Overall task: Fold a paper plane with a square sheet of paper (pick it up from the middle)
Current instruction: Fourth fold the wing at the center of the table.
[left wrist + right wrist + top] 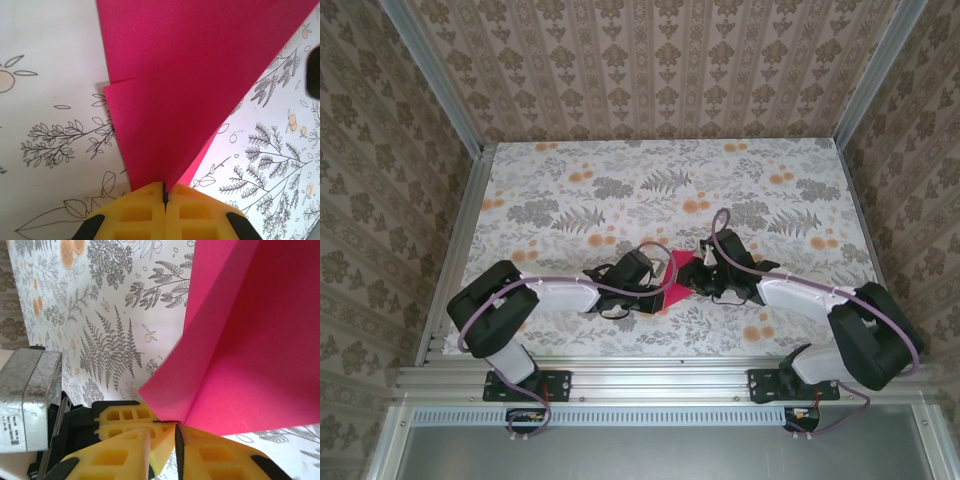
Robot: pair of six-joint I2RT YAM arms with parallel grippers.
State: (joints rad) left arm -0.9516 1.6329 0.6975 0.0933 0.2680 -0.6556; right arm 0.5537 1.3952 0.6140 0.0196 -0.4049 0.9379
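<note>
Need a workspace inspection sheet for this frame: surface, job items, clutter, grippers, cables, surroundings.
Surface: floral tablecloth, lying flat.
Job's things: square sheet of paper, magenta, partly folded into overlapping layers, at table centre between the two arms; not yet a plane.
Clutter: nothing seen.
Grippers: left gripper shut on a folded point of the sheet; right gripper partly open at the end of a crease, closing but not yet pinching it.
Cables: purple cables run along both arms; the right one loops up by the wrist, clear of the paper.
Surroundings: wallpapered walls on three sides; aluminium frame along the near edge.
</note>
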